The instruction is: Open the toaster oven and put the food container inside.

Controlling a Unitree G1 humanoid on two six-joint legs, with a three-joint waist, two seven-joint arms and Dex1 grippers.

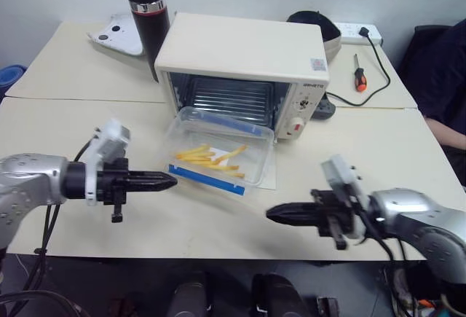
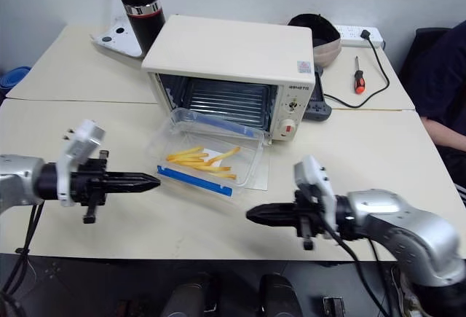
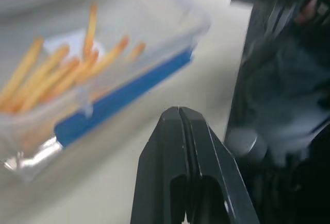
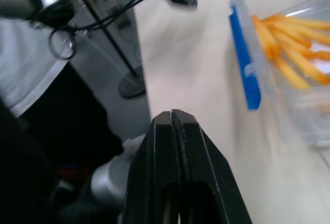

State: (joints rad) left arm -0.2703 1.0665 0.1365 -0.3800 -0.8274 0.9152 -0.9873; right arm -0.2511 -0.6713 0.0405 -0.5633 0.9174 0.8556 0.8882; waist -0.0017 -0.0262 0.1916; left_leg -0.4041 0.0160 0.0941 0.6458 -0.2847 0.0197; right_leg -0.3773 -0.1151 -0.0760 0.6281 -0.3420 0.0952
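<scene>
The cream-white toaster oven (image 1: 244, 58) stands at the middle of the table with its front open and the wire rack (image 1: 229, 98) showing inside. Directly in front of the opening lies the food container (image 1: 217, 151), a clear box with a blue clip (image 1: 207, 180) along its near side and yellow fries inside. My left gripper (image 1: 171, 181) is shut and empty, pointing at the container's near left corner, a short gap away. My right gripper (image 1: 271, 216) is also shut and empty, lying near the table's front edge, below and to the right of the container. The wrist views show the closed fingertips (image 3: 179, 113) (image 4: 171, 115) and the box (image 3: 77, 69) (image 4: 289, 54).
A black flask (image 1: 147, 14) and a white device (image 1: 116, 36) stand behind the oven's left side. A dark round object (image 1: 320, 25), a power strip (image 1: 357, 33), a black cable (image 1: 378, 76) and a screwdriver (image 1: 359, 76) lie at the back right. A person's sleeve (image 1: 444, 76) shows at the right edge.
</scene>
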